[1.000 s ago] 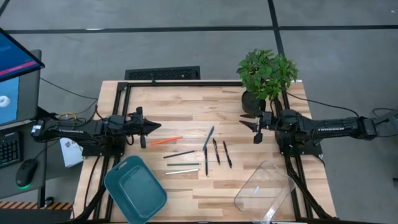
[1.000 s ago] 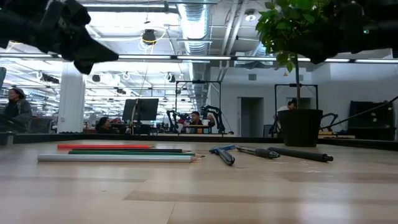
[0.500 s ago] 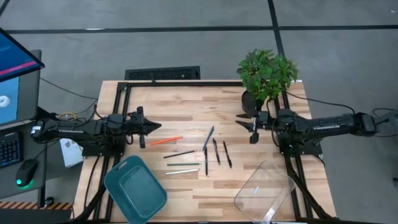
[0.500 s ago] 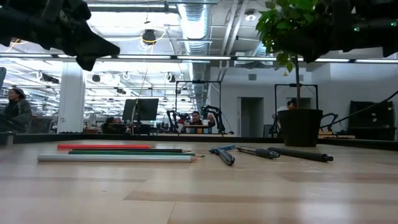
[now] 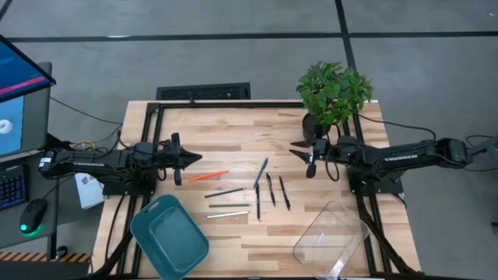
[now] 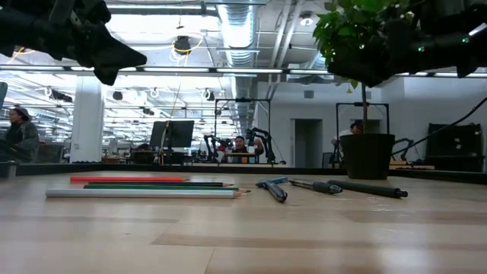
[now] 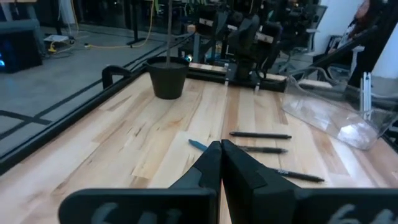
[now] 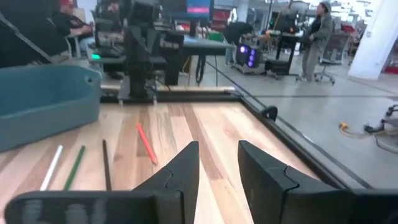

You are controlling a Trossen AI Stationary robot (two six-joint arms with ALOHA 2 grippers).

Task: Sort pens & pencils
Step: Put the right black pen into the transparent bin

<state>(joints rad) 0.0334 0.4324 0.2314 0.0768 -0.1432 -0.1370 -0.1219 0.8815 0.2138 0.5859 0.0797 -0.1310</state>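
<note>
Right gripper (image 5: 305,157) parted, empty, hovering at two o'clock of pens (image 5: 270,189), apparently lining up a pick. Left gripper (image 5: 197,158) pinched closed, parked at nine o'clock.

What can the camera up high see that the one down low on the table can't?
Only the high view shows the blue bin, the clear bin, and both arms whole, with the left gripper shut and the right gripper open above the table. Only the low view shows the room behind, with people at desks. Both show the orange pencil, the green pencil, the dark pens and the plant.
</note>
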